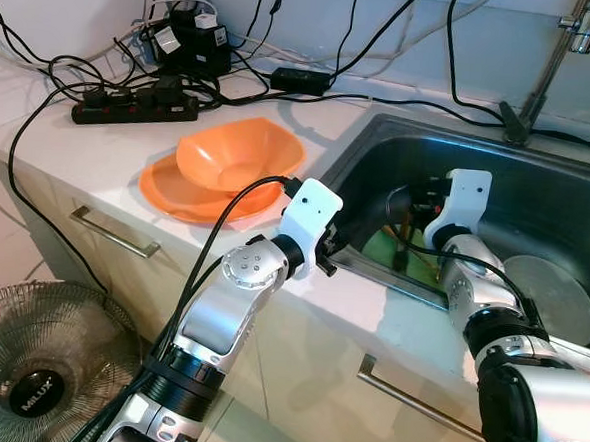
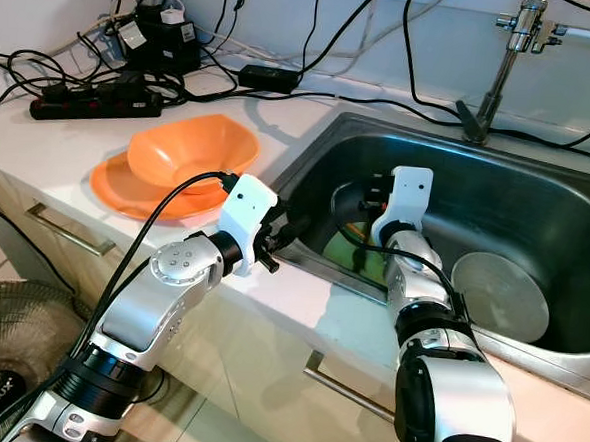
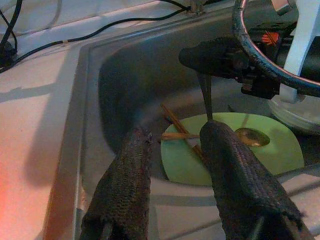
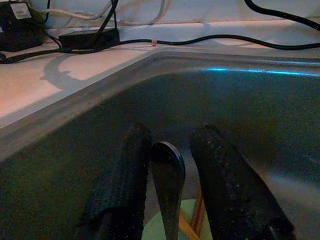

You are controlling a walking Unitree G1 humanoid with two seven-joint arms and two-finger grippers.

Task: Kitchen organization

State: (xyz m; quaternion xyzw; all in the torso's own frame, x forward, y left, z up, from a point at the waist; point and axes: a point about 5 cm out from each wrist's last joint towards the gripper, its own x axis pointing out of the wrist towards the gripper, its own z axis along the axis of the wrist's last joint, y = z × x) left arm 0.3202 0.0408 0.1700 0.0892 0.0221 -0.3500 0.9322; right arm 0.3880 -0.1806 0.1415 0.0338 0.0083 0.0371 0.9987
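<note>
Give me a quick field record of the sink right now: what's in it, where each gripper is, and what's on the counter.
sink contents: round green plate with wooden chopsticks; grey round lid
right gripper: down in the steel sink, fingers around a metal spoon handle
left gripper: open, at the sink's near edge above the plate
counter: orange bowl on orange plate; black power strip

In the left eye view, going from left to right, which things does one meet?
Round metal floor fan → black power strip → orange plastic bowl → left claw → right claw → round grey plate in the steel sink.
</note>
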